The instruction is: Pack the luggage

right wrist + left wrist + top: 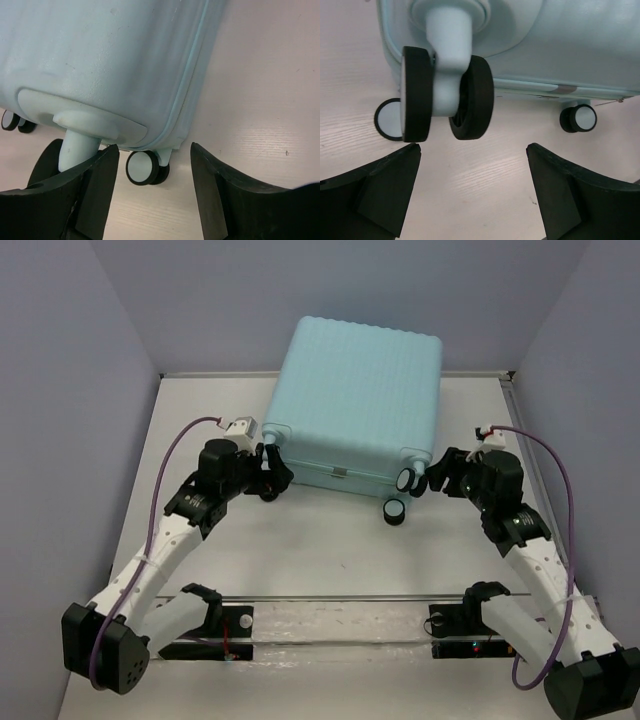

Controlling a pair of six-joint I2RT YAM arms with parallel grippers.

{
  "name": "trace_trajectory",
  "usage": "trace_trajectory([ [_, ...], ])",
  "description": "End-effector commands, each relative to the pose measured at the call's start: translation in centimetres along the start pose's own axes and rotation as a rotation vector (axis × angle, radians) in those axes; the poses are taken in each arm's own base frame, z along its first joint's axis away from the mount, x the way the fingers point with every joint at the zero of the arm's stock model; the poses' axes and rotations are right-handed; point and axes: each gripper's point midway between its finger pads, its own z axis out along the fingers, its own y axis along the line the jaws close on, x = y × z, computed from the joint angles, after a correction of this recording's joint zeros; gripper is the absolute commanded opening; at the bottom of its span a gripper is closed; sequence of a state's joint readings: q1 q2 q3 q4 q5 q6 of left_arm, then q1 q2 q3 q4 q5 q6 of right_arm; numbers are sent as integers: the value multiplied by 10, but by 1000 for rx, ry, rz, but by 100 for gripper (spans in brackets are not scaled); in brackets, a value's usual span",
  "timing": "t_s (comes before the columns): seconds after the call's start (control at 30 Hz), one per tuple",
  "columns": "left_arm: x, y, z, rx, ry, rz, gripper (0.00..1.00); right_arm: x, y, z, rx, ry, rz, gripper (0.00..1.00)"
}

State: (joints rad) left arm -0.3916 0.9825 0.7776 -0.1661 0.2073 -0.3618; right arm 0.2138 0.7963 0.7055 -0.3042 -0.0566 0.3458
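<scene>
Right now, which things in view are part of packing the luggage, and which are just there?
For the job:
luggage, closed and lying flat
left gripper, open
right gripper, open

Just there:
table
rail at the near edge
purple cables

The luggage (355,405) is blocking the counter (320,555) from 11 to 1 o'clock. Its twin wheel (447,92) is sitting at 12 o'clock of the left pincer (472,150), just beyond the spread fingers. A wheel stem (75,147) is seemingly touching the 9 o'clock finger of the right pincer (155,152), which is gaping. Bare counter is lying open toward 6 o'clock, between the arms.
</scene>
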Motion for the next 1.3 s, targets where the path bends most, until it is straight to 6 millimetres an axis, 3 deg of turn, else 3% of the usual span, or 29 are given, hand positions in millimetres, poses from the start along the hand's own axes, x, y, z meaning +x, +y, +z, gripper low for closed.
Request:
trace_trajectory([
  [0.0,-29,23,-16,-174,-75,73,99,-8,34,-8,-167,-28,-15,66],
  [0.1,-46,51,-39,-352,-156,113,99,-6,37,-8,-188,-21,-5,67],
  [0.2,-56,49,-41,-350,-177,148,99,-5,42,-9,-217,-17,3,67],
  [0.3,-51,34,-18,-254,-112,178,99,-6,43,-11,-225,-25,4,68],
  [0.57,-58,8,3,-104,-90,190,99,4,42,-10,-231,-10,7,68],
  [0.8,-65,26,16,-188,-70,201,99,7,43,-8,-246,-6,15,69],
  [1.0,-64,21,24,-151,-56,203,89,11,43,-5,-248,3,20,69],
  [1.1,-60,21,27,-144,-43,205,81,10,42,-4,-245,-1,23,69],
  [1.13,-60,22,29,-145,-39,203,66,9,43,-4,-246,-4,24,69],
  [1.2,-60,21,30,-138,-37,206,48,9,43,-1,-250,-4,31,71],
  [1.23,-59,22,30,-144,-34,205,20,10,43,0,-250,0,35,72],
  [1.27,-59,23,31,-151,-35,202,7,10,43,2,-248,4,40,72],
])
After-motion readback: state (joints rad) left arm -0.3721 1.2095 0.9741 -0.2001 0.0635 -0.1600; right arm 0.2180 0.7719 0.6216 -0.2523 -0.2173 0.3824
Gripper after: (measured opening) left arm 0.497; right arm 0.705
